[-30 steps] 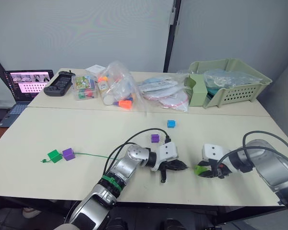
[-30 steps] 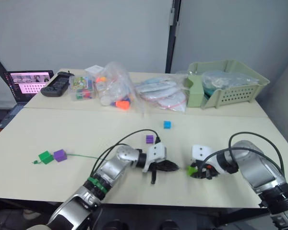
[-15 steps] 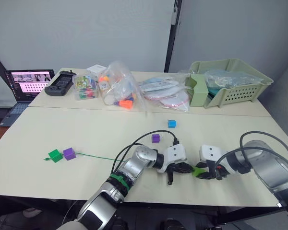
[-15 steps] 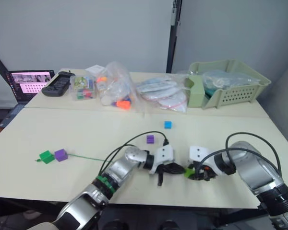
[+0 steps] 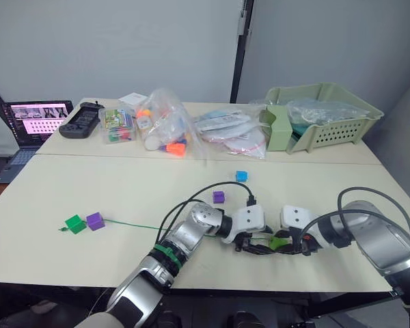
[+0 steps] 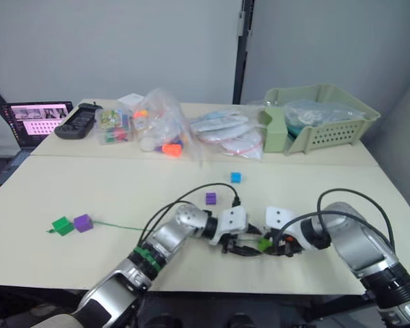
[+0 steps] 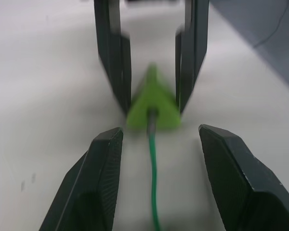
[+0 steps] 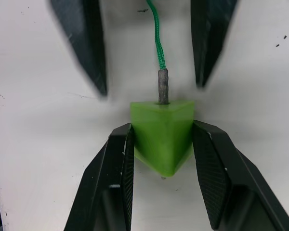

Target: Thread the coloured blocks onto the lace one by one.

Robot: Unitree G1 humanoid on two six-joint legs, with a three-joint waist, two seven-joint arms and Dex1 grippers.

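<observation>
Now the left gripper (image 7: 154, 144), fingers apart, has closed in on the right gripper (image 8: 162, 139), clamped on the lime block (image 8: 162, 132) near the table's front edge; the lace (image 7: 153, 185) tip sits in its hole.

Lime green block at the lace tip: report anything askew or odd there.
Nothing stands out. The lime green block sits squarely between the right end effector's fingers, and the lace's grey tip enters its hole straight. The left end effector is open on either side of the lace, not gripping it.
</observation>
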